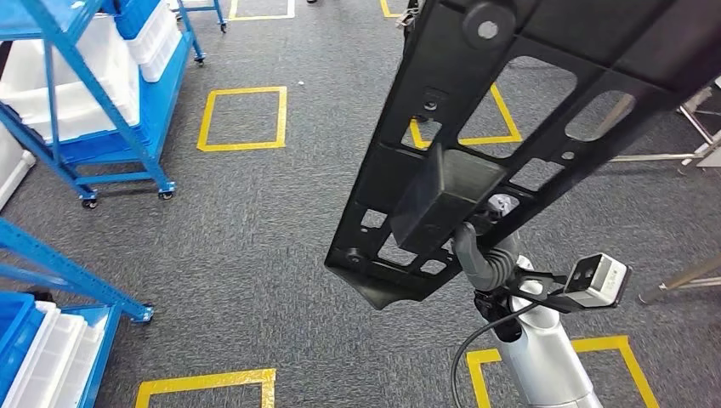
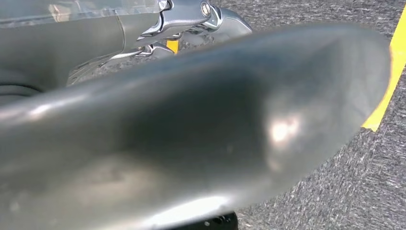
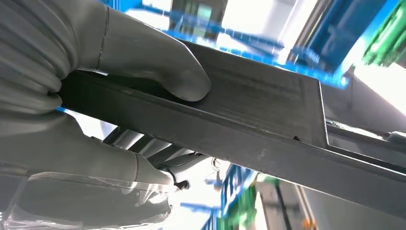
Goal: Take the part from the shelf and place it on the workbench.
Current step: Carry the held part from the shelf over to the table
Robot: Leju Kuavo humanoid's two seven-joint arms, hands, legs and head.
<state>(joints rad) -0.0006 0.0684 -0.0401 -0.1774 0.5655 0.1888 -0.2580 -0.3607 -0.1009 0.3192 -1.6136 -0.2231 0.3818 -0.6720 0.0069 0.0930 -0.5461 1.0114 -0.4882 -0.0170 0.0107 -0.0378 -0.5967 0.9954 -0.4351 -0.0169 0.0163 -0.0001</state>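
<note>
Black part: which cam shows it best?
Head view. The black part shows most of its length with its cutouts, held up over the carpet by the right hand. Right wrist view gives just a close edge under the thumb. Left wrist view is blurred; can't tell.

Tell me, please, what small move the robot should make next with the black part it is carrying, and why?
Probably keep carrying it on toward the workbench: the right hand grips the black part, held raised above grey carpet, with the blue shelf off to the side and nothing underneath to set it on.
</note>
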